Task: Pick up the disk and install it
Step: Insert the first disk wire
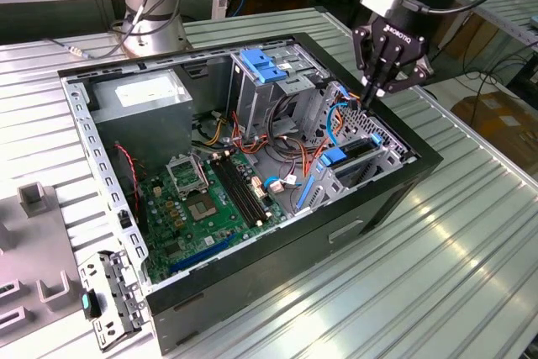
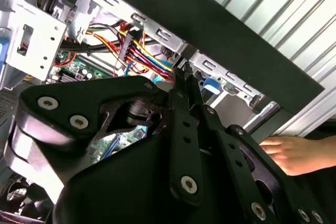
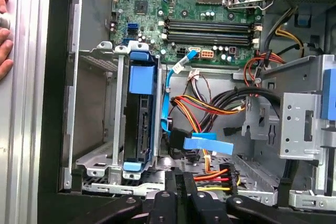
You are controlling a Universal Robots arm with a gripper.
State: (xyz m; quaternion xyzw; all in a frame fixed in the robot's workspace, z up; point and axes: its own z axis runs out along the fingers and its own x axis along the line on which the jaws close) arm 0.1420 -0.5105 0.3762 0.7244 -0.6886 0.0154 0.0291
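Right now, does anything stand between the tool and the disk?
Nothing that I can see. The disk stands edge-on in the drive cage, with the tool off to one side of the cage. The coloured wires lie beside the cage, not over it.

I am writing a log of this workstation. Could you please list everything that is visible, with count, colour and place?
computer case: one, black, open on the ribbed table
table: one, silver
disk: one, dark with blue frame, standing on edge in the case's drive cage
motherboard: one, green, case floor
power-supply box: one, grey, case corner
latch plate: one, blue, on the upper cage
cables: several, red, yellow, black and blue, beside the cage
hand: one, a person's, outside the case wall
gripper: one, black, fingers together, beside the drive cage
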